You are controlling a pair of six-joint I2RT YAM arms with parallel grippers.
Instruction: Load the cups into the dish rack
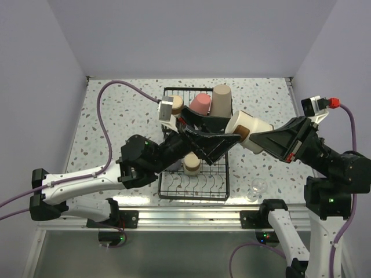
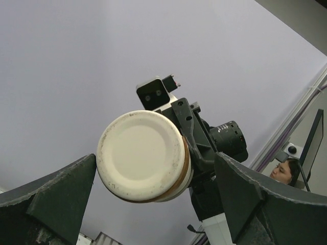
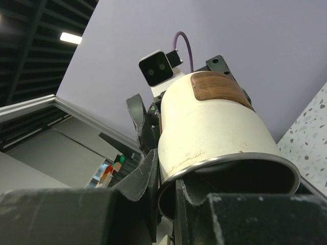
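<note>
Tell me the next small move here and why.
Probably close the left gripper. Its fingers stand open on either side of the cream cup at its base, with gaps showing, while the right gripper pinches the rim. It looks like a handover.

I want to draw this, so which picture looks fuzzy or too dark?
Top external view: evenly lit and sharp. Left wrist view: the cream cup is crisp, but the left gripper's fingers at the edges are dark and soft. Right wrist view: a ceiling lamp glares top left, and the bottom is nearly black.
</note>
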